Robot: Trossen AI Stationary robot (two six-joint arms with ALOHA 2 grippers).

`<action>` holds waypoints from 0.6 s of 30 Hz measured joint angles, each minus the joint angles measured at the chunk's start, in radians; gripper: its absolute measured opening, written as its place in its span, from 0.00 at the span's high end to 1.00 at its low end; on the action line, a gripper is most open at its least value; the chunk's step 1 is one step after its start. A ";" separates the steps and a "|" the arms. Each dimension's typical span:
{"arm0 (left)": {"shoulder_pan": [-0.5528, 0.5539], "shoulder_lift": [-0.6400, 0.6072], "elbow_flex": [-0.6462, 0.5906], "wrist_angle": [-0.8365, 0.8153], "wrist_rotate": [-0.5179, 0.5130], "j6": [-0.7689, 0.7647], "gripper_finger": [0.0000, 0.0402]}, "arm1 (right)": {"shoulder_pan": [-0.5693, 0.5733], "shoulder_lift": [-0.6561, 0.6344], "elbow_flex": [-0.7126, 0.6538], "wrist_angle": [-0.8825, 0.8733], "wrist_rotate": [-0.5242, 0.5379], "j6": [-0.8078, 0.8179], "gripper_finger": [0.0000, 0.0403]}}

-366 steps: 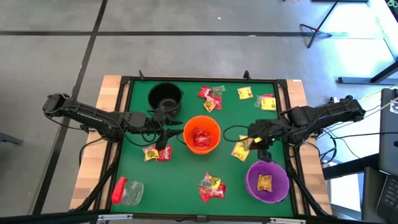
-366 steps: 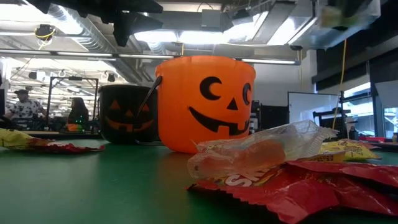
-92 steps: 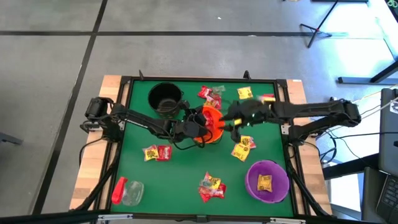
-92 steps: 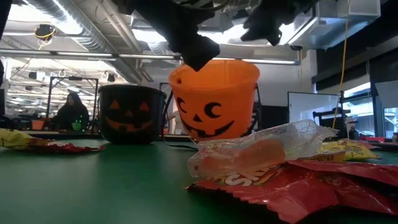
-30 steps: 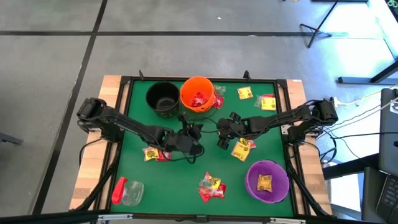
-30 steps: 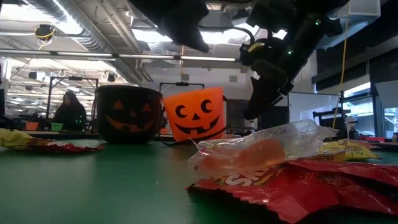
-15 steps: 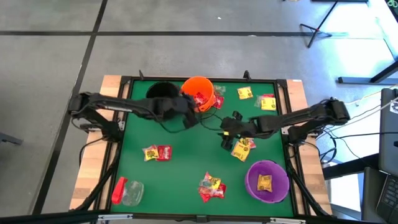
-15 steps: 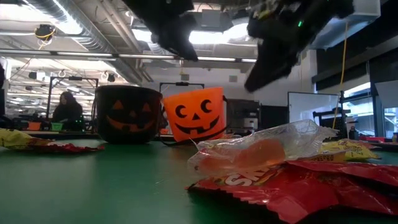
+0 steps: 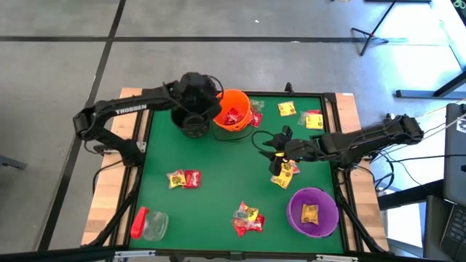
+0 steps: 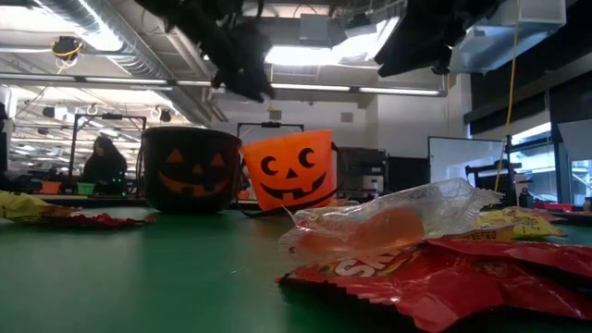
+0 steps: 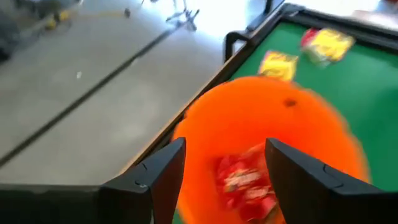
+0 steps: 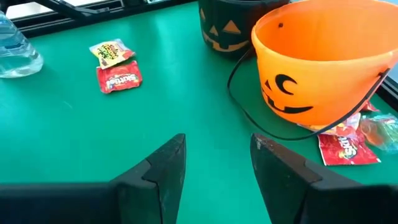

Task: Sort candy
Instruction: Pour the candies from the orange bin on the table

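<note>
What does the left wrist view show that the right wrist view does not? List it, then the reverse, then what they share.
Only the left wrist view: the inside of the orange bucket with red candy packets in it, the table's dark edge rail and bare floor beyond it.

Only the right wrist view: the orange bucket's jack-o'-lantern face, the black bucket, a yellow packet touching a red packet, and a clear jar.

Both: the orange bucket, the green table surface, and each arm's own open fingers.
</note>
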 joint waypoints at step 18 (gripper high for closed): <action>0.105 0.300 0.279 -0.289 0.120 0.042 0.47 | -0.003 0.000 0.000 0.000 -0.010 0.005 0.56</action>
